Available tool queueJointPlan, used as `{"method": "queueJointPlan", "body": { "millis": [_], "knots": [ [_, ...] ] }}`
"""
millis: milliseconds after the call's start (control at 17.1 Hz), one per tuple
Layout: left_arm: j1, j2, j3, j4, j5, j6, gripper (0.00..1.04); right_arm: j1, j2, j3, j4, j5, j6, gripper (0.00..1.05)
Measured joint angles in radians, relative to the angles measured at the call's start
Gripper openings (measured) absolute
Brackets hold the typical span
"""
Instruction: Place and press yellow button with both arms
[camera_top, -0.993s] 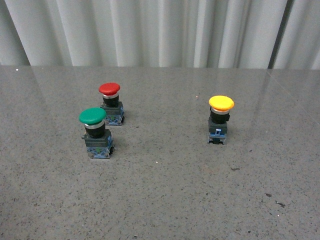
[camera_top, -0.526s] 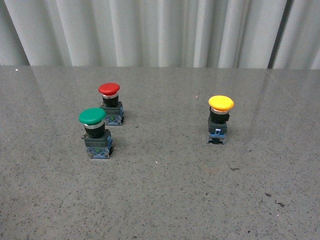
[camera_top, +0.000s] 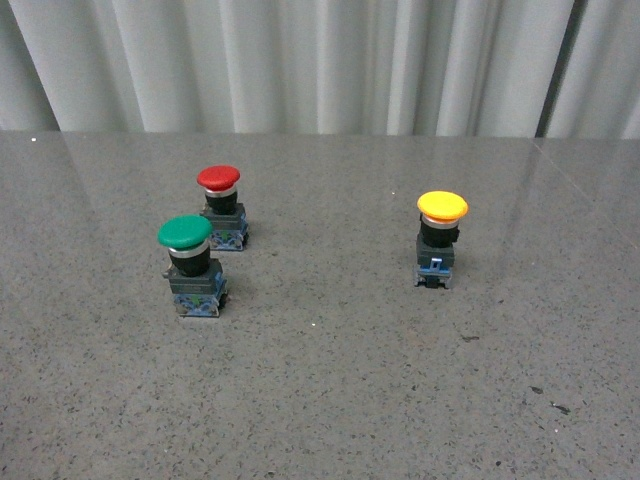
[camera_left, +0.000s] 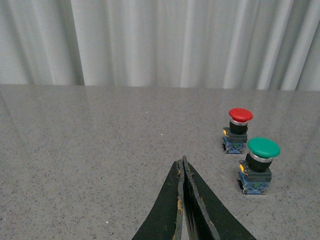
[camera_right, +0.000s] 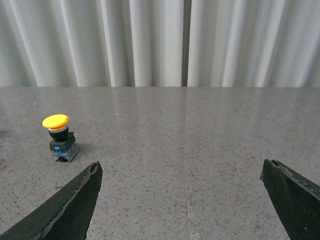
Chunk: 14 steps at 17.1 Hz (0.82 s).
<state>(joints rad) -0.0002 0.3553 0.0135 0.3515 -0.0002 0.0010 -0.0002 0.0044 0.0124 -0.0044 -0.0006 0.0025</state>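
The front view takes in all three buttons at once on the grey table (camera_top: 330, 400). The yellow button (camera_top: 441, 240) stands upright on my right side. It is well apart from the green button (camera_top: 191, 266) and the red button (camera_top: 221, 208), which stand near each other on my left, red farther from me and green nearer. A pale curtain (camera_top: 300, 60) hangs behind the table's far edge. My pincers show only in the wrist views.

My left pincer (camera_left: 183, 161) is closed tight. Its two black fingers (camera_left: 167, 210) meet tip to tip with nothing between them, over bare table. That camera catches only the red button (camera_left: 239, 129) and the green button (camera_left: 260, 167), both off to one side and apart from the tips.

My right pincer (camera_right: 181, 167) is spread wide, its fingers (camera_right: 70, 210) at opposite edges of the picture, holding nothing. That camera catches only the yellow button (camera_right: 59, 138), upright on the table. It stands ahead of one finger, outside the gap and not touching it. From there a seam shows running across the tabletop between the fingers.
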Motion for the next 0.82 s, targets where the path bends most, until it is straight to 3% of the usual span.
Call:
{"method": "queueJointPlan", "body": {
  "millis": [409, 526, 584, 818],
  "knots": [
    [0.0, -0.133, 0.0, -0.128, 0.0, 0.0, 0.04, 0.0, 0.0, 0.0, 0.0, 0.0, 0.0, 0.98],
    [0.0, -0.219, 0.002, -0.229, 0.0, 0.0, 0.04, 0.0, 0.0, 0.0, 0.0, 0.0, 0.0, 0.98],
    [0.0, -0.322, 0.001, -0.367, 0.0, 0.0, 0.04, 0.0, 0.0, 0.0, 0.0, 0.0, 0.0, 0.98],
    [0.0, -0.344, 0.001, -0.352, 0.0, 0.0, 0.04, 0.0, 0.0, 0.0, -0.001, 0.0, 0.0, 0.98]
  ]
}}
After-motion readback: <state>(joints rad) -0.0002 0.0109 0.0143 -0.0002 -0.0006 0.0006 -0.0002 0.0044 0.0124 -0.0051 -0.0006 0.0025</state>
